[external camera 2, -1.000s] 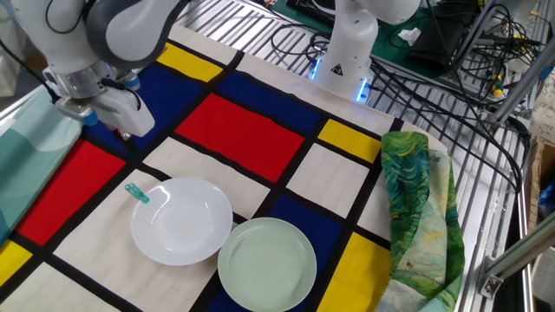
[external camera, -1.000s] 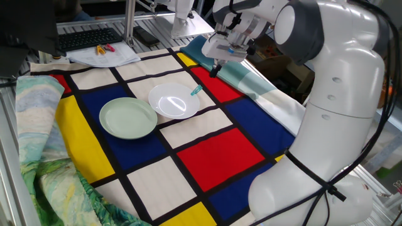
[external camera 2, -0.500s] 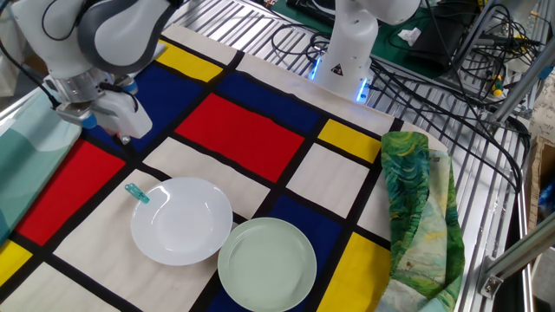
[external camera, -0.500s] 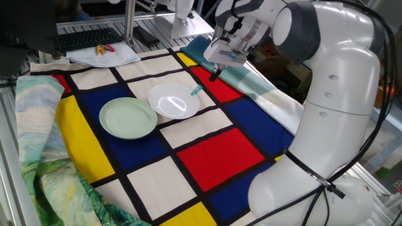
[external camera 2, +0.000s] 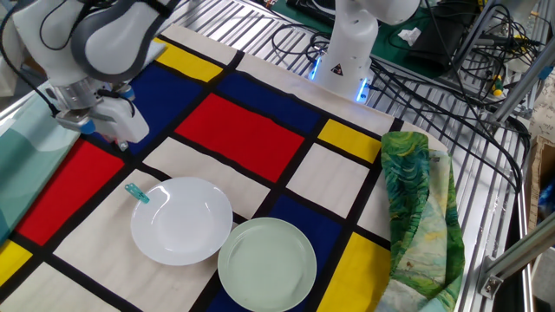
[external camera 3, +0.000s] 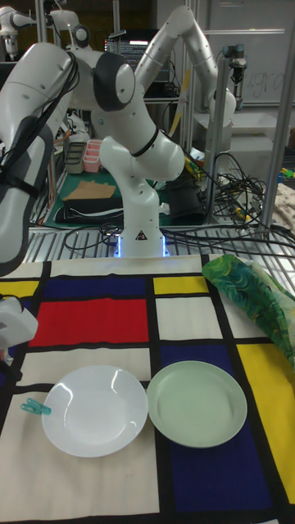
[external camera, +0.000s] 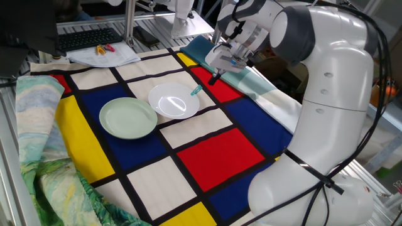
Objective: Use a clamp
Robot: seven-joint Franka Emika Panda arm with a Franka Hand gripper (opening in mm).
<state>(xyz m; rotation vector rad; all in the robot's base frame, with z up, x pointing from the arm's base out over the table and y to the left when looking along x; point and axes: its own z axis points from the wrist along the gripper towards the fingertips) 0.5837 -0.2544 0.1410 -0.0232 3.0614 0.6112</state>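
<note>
Fingers [external camera: 213, 80] empty, opening unclear, hovering near small teal-green plastic clamp [external camera: 196, 90] beside white round plate [external camera: 174, 100]; likely pre-grasp.

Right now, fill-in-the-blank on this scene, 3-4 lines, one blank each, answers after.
1. The clamp lies at the rim of the ____ plate.
2. The green plate sits partly on a ____ square of the cloth.
3. The gripper is above the cloth and holds ____.
4. In the tall fixed view, the plate nearer the clamp is the ____ one.

Answers: white; blue; nothing; white
</note>
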